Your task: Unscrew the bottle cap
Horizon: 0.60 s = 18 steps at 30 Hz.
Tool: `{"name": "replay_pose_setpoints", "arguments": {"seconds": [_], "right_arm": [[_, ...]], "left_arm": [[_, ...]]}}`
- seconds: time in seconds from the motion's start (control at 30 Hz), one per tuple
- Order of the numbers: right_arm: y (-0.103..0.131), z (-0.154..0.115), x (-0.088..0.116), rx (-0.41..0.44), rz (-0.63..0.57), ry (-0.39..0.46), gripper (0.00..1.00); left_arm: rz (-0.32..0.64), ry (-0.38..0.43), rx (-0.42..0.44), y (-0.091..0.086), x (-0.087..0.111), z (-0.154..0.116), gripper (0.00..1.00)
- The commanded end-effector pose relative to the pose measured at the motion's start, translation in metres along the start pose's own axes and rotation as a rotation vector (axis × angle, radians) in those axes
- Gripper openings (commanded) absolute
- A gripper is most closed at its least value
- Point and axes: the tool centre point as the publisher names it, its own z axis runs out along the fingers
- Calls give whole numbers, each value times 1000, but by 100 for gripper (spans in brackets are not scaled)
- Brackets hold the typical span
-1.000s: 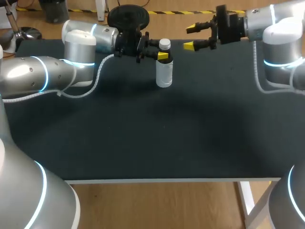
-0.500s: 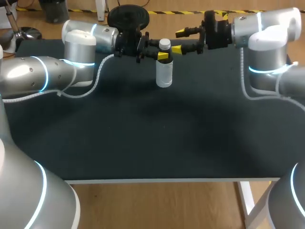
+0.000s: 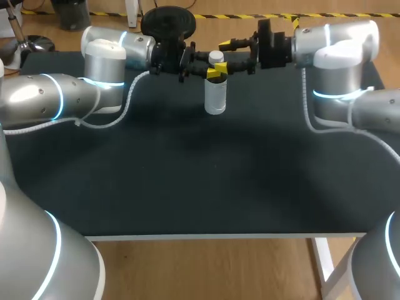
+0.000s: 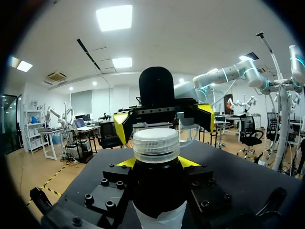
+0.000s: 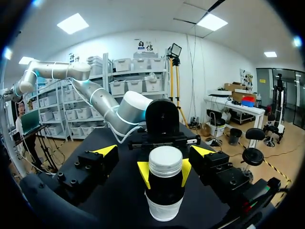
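Note:
A small pale bottle (image 3: 215, 94) with a white cap (image 3: 216, 57) stands upright near the table's far edge. My left gripper (image 3: 212, 71) comes in from the left and is shut on the bottle just below the cap. In the left wrist view the bottle (image 4: 155, 191) fills the space between its yellow tips (image 4: 125, 162), with the cap (image 4: 156, 144) above them. My right gripper (image 3: 222, 55) is open at cap height, one finger on each side of the cap. In the right wrist view the cap (image 5: 165, 162) sits between its spread fingertips (image 5: 106, 150) with gaps on both sides.
The black table top (image 3: 200, 175) spreads out in front of the bottle to the near edge. A white cable (image 3: 129, 100) hangs from my left arm just above the surface.
My right arm has swung left from the far right until its open fingers straddle the cap. The left gripper and the bottle have stayed still.

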Motion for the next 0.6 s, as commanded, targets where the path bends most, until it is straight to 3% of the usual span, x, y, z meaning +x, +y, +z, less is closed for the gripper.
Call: {"name": "replay_pose_setpoints", "arguments": {"seconds": [0.03, 0.6], "right_arm": [[-1, 4, -1, -7, 0, 2, 100], [-1, 14, 0, -84, -2, -4, 100]], "left_arm": [[0, 11, 3, 2, -5, 0, 0], [0, 11, 3, 2, -5, 0, 0]]}}
